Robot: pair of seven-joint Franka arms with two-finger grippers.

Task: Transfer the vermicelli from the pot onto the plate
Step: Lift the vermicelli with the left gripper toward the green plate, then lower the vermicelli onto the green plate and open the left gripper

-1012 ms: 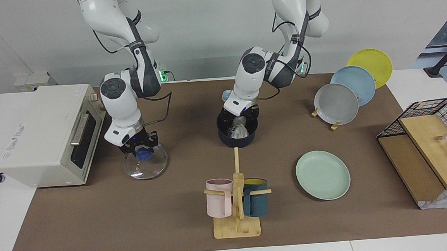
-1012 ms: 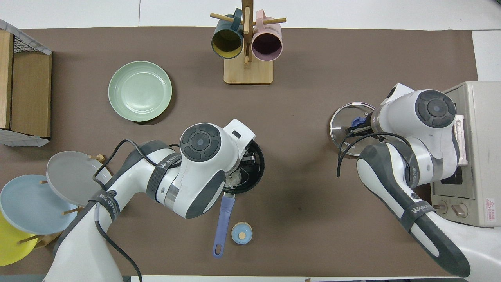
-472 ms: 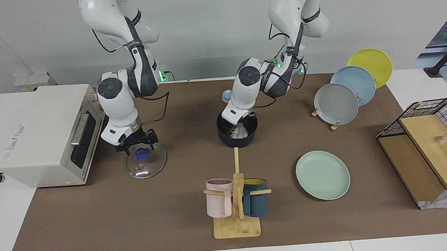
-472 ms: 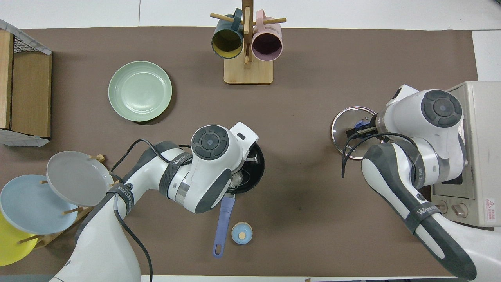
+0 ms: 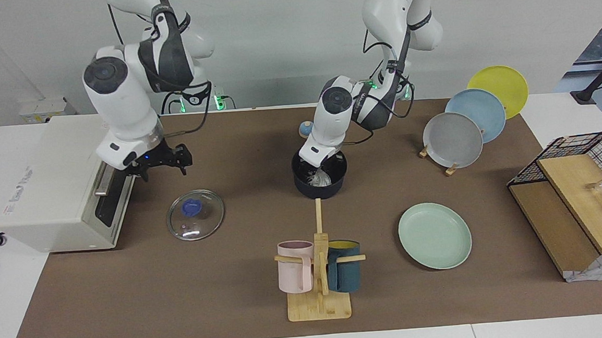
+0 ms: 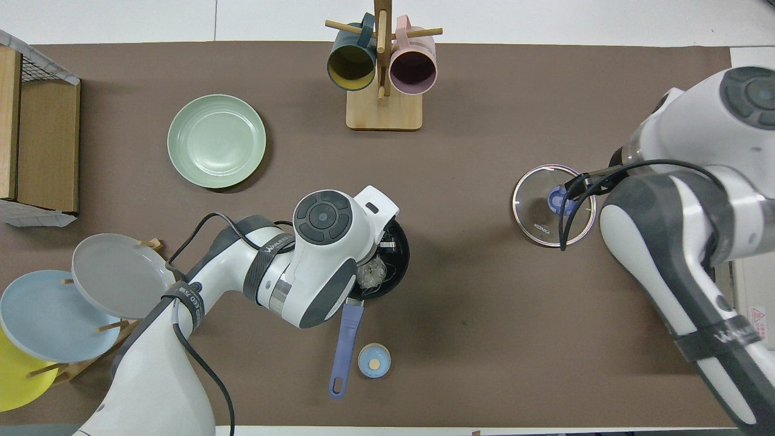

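Observation:
The dark navy pot (image 5: 321, 185) stands mid-table; its blue handle (image 6: 344, 344) points toward the robots. The whitish vermicelli (image 5: 318, 178) lies inside it and also shows in the overhead view (image 6: 370, 274). My left gripper (image 5: 324, 166) reaches down into the pot, right at the vermicelli. The pale mint-green plate (image 5: 434, 235) lies bare, farther from the robots and toward the left arm's end; it also shows in the overhead view (image 6: 217, 140). My right gripper (image 5: 161, 169) is open and empty, raised in front of the toaster oven, above the glass lid.
A glass lid (image 5: 195, 215) with a blue knob lies flat near the toaster oven (image 5: 56, 179). A wooden mug rack (image 5: 318, 272) holds a pink and a teal mug. Grey, blue and yellow plates (image 5: 453, 139) stand in a rack. A wire basket (image 5: 588, 167) holds wooden boards.
My right gripper let go of the lid's knob, opened and rose toward the oven; the lid stays flat. My left gripper sank deeper into the pot onto the vermicelli.

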